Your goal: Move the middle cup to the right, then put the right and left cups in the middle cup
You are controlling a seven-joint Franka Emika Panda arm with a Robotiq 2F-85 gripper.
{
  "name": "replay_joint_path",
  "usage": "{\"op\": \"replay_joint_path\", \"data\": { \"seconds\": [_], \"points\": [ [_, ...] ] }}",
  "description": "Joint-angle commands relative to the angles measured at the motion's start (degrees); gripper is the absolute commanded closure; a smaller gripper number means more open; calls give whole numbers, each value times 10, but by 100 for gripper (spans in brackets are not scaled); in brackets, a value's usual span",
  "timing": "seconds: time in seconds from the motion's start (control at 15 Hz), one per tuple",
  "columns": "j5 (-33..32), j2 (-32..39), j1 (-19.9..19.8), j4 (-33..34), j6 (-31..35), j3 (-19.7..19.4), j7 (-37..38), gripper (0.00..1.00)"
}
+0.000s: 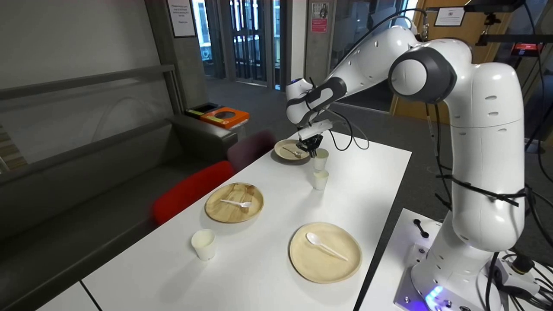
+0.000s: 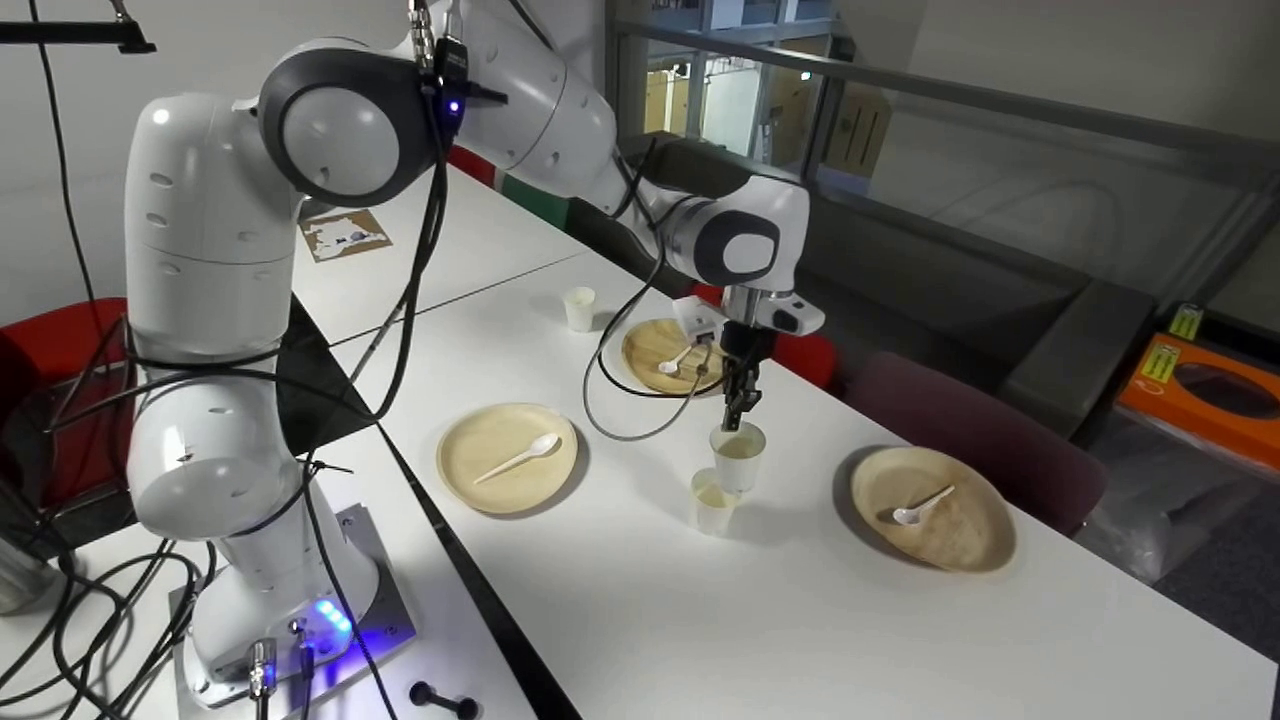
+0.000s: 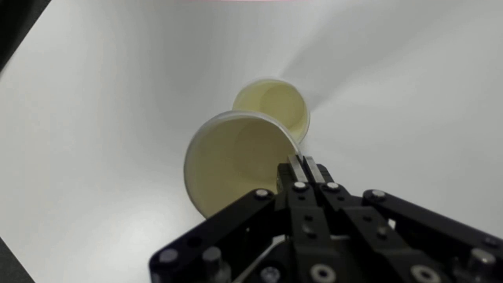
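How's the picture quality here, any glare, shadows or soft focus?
Wrist view: glare whitens the table at lower left, a soft shadow runs from the farther cup toward upper right, and the nearest parts of the gripper look slightly blurred; both exterior views: highlights shine on the arm, and blue light glows at its base.

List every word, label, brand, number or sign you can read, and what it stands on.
"Please empty": framed sign on the pillar; rest too blurred.
Too small or blurred to read: wall poster, door notice, yellow labels on the bins, any on the red panel.
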Motion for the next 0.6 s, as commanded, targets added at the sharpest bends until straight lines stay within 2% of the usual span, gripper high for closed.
{"op": "replay_joint_path", "data": {
  "seconds": [0.0, 0.53],
  "points": [
    [5, 1, -1, 12, -10, -5, -3, 99],
    [13, 0, -5, 11, -32, 1, -37, 99]
  ]
}}
